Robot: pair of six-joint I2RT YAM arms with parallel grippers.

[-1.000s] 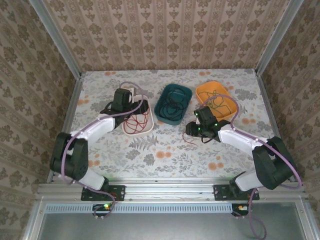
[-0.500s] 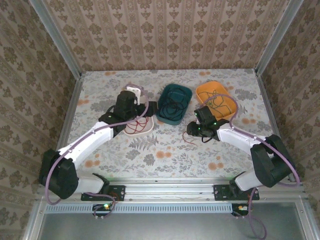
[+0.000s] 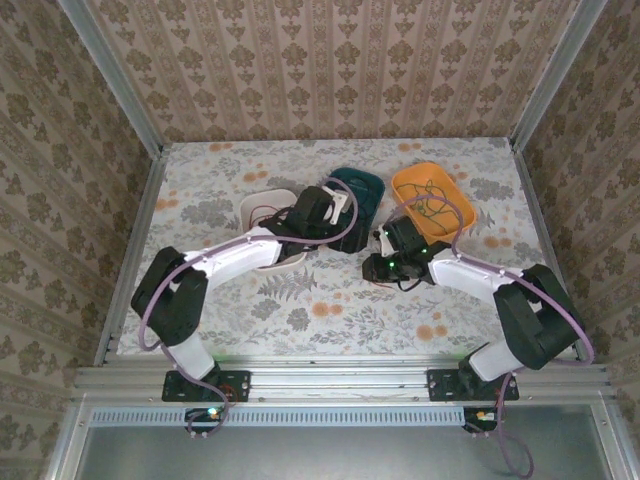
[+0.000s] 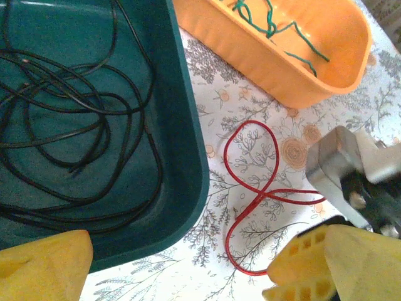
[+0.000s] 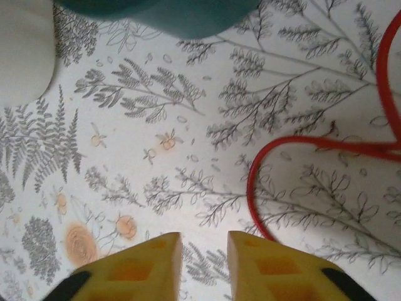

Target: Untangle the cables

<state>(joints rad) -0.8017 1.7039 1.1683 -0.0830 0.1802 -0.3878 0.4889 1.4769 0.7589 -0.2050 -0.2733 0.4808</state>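
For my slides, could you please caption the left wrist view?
Black cables fill the teal tray; a red cable loops on the table near the orange tray.

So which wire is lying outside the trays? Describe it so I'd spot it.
On the flowery table, look just in front of the gap between the teal tray and the orange tray. A thin red cable lies there in a loose figure-eight, bare on the tabletop. Unlike the black cables and the green cable, it sits in no tray.
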